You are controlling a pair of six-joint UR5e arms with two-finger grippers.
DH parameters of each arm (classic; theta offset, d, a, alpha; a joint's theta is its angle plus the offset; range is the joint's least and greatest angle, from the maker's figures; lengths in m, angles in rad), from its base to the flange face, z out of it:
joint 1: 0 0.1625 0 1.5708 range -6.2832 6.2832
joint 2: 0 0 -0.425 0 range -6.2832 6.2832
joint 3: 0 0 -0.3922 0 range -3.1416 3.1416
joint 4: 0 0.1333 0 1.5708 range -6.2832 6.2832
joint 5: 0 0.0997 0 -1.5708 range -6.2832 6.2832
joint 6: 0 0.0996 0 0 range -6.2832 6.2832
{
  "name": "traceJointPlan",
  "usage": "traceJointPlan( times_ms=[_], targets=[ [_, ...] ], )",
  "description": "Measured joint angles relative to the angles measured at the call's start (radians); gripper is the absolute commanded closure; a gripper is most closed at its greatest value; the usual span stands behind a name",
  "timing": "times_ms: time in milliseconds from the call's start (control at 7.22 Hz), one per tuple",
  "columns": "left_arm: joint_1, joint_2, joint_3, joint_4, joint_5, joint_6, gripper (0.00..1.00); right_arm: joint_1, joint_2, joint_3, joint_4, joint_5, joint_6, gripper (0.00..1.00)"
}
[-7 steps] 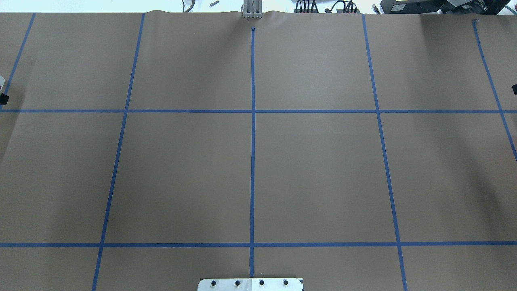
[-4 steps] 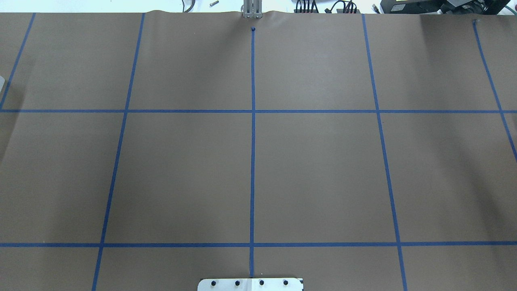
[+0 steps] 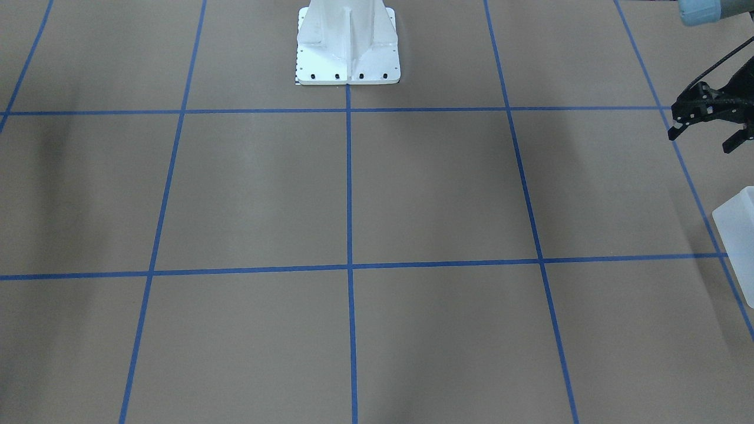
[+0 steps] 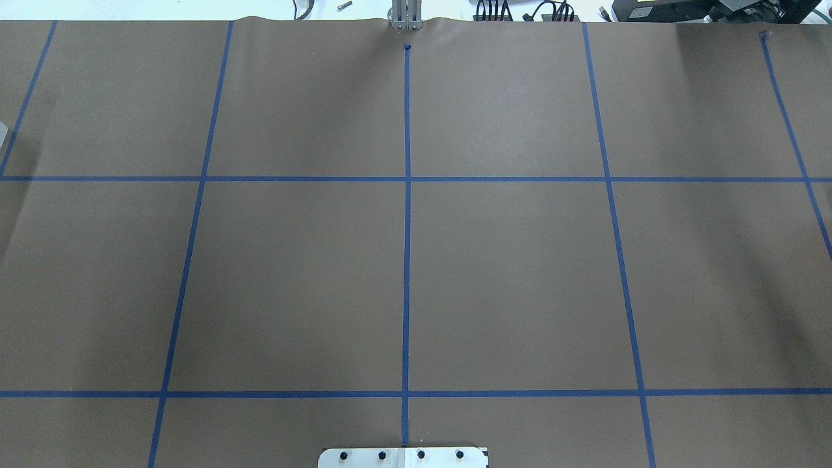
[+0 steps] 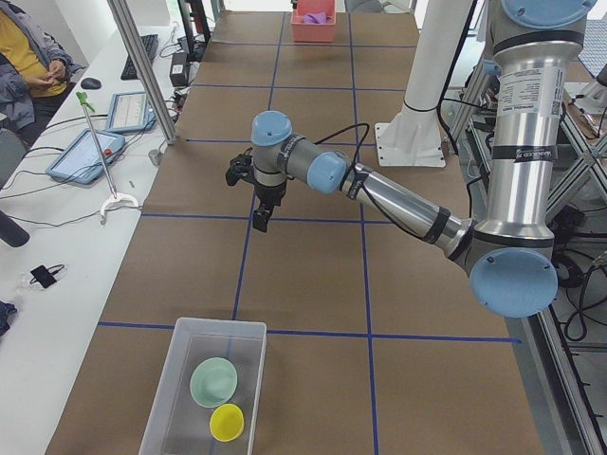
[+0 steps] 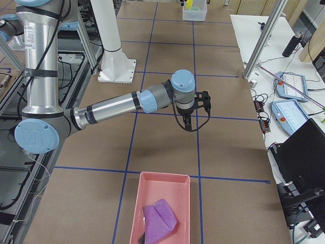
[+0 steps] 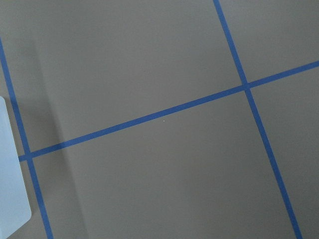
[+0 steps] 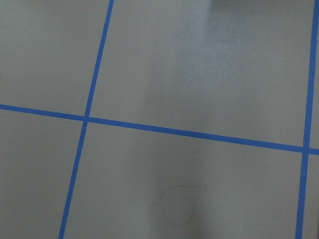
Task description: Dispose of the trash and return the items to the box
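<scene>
Nothing on the surface can be read from where I stand. The left arm's silver upper tube (image 5: pixel 519 95) carries a strip of small dark print along its length, too fine to make out. The right arm's silver tube (image 6: pixel 31 38) bears similar print, just as illegible. The blue joint cap (image 6: pixel 33 136) low on that arm shows a faint pale emblem whose letters I cannot make out.

Table (image 4: pixel 292 273) with clear bin (image 5: pixel 218 322), pink tray (image 6: pixel 163 187)
</scene>
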Motion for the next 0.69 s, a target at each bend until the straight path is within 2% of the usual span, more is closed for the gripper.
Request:
traceJointPlan(
  times_ms=[692],
  targets=[
    [-0.002, 0.002, 0.005, -0.004, -0.008, -0.006, 0.02, -0.017, 0.019, -0.01, 0.017, -0.044, -0.005, 0.0]
  ],
)
